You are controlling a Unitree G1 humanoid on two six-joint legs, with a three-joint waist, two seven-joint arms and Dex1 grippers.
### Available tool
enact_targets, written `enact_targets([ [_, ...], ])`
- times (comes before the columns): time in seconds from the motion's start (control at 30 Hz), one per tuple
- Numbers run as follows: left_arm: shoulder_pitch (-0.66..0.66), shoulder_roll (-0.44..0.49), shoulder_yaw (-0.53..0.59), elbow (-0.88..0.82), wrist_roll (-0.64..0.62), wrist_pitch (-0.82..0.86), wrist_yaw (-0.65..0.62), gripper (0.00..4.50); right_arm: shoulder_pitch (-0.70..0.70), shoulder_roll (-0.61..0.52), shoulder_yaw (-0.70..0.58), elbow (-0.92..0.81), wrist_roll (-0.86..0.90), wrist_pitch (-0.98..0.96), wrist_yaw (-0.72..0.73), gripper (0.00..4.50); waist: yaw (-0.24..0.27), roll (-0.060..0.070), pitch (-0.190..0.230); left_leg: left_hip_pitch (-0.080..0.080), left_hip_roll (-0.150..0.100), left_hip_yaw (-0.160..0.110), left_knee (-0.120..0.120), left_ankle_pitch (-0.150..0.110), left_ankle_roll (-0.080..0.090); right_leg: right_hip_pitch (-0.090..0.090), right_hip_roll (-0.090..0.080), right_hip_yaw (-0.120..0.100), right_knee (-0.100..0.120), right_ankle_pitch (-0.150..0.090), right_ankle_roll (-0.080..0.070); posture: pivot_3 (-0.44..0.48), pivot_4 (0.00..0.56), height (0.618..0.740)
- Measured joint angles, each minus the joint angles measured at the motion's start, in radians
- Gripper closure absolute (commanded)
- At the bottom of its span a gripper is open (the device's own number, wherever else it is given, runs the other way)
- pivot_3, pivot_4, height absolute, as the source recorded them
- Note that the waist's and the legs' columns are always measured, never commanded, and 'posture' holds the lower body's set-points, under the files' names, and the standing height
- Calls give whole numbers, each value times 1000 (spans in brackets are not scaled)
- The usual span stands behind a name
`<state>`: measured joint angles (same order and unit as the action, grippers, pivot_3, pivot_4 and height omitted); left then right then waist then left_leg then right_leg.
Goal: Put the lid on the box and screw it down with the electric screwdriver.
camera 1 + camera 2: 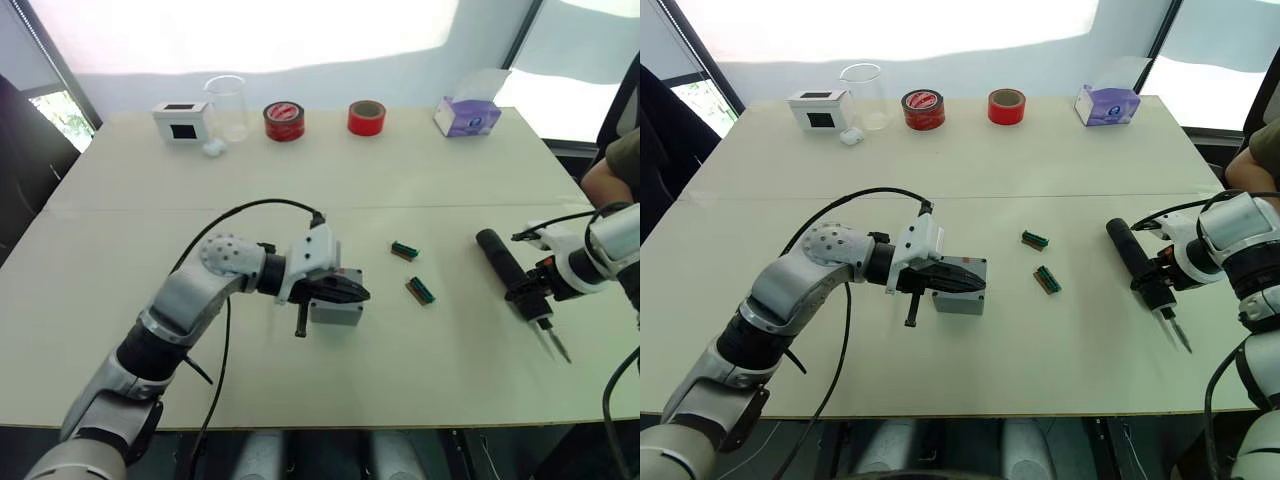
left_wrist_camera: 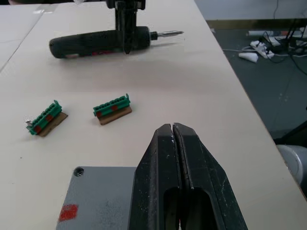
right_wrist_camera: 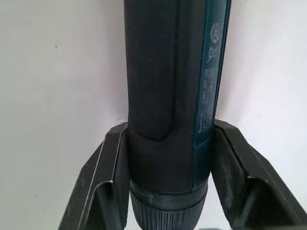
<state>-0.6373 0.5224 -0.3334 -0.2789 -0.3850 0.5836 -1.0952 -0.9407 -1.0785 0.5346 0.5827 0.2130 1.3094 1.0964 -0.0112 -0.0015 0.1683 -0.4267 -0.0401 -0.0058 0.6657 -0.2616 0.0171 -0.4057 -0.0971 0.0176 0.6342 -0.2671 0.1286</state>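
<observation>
We find the left gripper hovering above the box near the middle of the table, its two fingers pressed together with nothing between them. The right gripper is clamped around the electric screwdriver, which lies flat on the table at the right side, its bit pointing toward the robot.

Risks, in our judgement: the grip sits low on the tool, near the chuck end — on lifting, the long rear body may swing and tilt the bit off line. The left fingers cover part of the grey top, so a screw corner may be blocked when the bit comes in. Two green connector blocks lie between box and screwdriver and could be knocked on the way across.

Condition of the items: the box is a small grey square with a red mark and one screw hole visible at a corner. We cannot tell whether the grey surface under the fingers is the lid already seated — no seam shows.
</observation>
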Motion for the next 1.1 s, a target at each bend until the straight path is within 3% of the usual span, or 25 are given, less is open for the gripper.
enact_targets([
  [0.23,-18,32,71,64,-12,16,10,4500,-5,33,-100,94,-17,-42,-23,2766,-3,0,0,0,0,0,0,0,-1,0,0,0,0,0,0,0,150,740],
  [0.37,-28,80,123,103,-20,21,4,4500,-35,92,-275,142,-30,-245,-175,2766,-7,5,2,-1,-1,3,-1,3,-5,-4,0,3,3,0,0,0,150,740],
  [0.43,-23,109,141,130,-22,29,-6,4500,5,181,-511,34,46,-393,-268,2766,-12,5,3,-2,1,4,-2,4,-6,-7,2,5,4,0,0,0,150,740],
  [0.5,-28,114,151,155,-22,40,-15,4500,42,380,-800,-201,203,-461,-415,2766,-24,5,3,-2,2,3,-4,5,-9,-10,3,6,12,-1,-1,0,150,740],
  [0.6,-44,96,128,170,-25,45,-41,4500,142,662,-972,-636,384,-547,-593,2766,1,3,1,-5,2,-4,-4,6,-10,-13,5,2,16,-3,-4,0,150,740],
  [0.67,-46,97,116,194,-21,45,-56,4500,209,750,-981,-781,446,-543,-678,2766,18,3,1,-6,-1,-5,-1,6,-11,-11,2,3,17,-3,-4,0,150,740],
  [0.77,-49,96,109,210,-17,44,-70,4500,301,797,-978,-856,519,-474,-763,2766,28,3,2,-6,-7,-5,3,4,-4,-6,-2,4,13,0,-2,0,150,740],
  [0.83,-54,99,109,222,-15,44,-82,4500,370,828,-946,-923,557,-462,-773,2766,24,3,2,-5,-8,-6,3,4,-2,-6,-2,4,13,0,-2,0,150,740],
  [1.0,-71,65,44,239,28,18,-90,4500,521,847,-716,-1090,528,-503,-738,2766,5,3,2,-4,-4,-5,0,5,-4,-8,2,4,15,0,-2,0,150,740],
  [1.1,-69,50,38,240,31,18,-80,4500,545,836,-693,-1096,504,-532,-737,2766,-2,3,2,-4,-4,-5,0,5,-4,-8,2,4,14,0,-2,0,150,740],
])
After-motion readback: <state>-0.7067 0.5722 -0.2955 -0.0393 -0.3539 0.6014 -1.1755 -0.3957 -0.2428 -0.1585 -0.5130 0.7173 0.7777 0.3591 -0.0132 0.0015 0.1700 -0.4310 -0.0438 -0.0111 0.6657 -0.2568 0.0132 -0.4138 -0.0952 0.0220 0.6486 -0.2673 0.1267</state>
